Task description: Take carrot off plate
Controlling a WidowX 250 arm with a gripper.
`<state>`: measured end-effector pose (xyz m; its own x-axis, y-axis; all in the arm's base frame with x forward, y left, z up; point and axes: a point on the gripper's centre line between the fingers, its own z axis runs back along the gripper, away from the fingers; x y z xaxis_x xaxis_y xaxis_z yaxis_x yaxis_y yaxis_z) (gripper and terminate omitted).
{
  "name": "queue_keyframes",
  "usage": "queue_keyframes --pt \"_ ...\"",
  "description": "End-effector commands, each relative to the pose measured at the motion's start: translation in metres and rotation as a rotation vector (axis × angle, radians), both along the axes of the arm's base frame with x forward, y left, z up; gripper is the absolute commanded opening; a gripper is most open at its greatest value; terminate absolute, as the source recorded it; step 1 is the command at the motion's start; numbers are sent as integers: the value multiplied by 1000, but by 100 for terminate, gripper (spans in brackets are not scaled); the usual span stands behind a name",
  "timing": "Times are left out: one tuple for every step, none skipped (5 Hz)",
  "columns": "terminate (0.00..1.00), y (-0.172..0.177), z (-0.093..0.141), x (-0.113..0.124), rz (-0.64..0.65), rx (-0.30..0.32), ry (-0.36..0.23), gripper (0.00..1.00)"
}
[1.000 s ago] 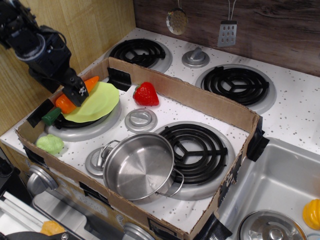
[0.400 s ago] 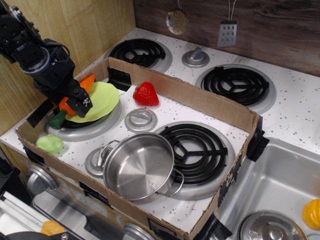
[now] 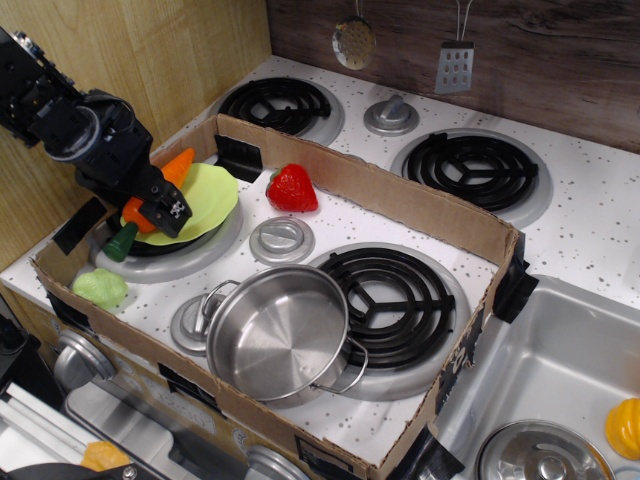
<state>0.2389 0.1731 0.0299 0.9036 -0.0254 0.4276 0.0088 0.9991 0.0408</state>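
1. One arm comes in from the far left, and its gripper (image 3: 163, 207) sits right over the middle of the carrot (image 3: 150, 200). We cannot tell whether the fingers are clamped on the carrot or merely beside it, since the black wrist covers the contact.
2. The carrot lies slantwise across the left edge of the plate (image 3: 205, 195). Its dark green stem end (image 3: 120, 242) hangs off the plate toward the front left, and its orange tip (image 3: 180, 163) points up toward the back cardboard wall (image 3: 400, 195).
3. We judge the carrot to be light, hollow and stiff, so it should not bend or crush under a firm pinch. Its plastic is smooth and tapered, so it could slip toward the thin end.
4. We would take it across the thick middle, near the stem half, with the fingers square to its length.
5. The plate looks thin and light and rests on a burner (image 3: 170, 255). We think it may shift or tip if the carrot is dragged instead of lifted straight up.
6. Further right, the strawberry (image 3: 292, 188) and the steel pot (image 3: 275, 335) stand well apart from the grasp.
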Motion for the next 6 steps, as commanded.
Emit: queue_keyframes --pt "0 18 1 7 -25 -13 -21 100" --pt "0 19 7 9 -41 -14 -13 0" --pt "0 19 15 10 -35 1 -26 0" --pt "0 19 26 15 -80 42 -35 0" --pt "0 9 47 24 -69 49 29 0" --pt "0 -13 67 35 -40 65 117 0"
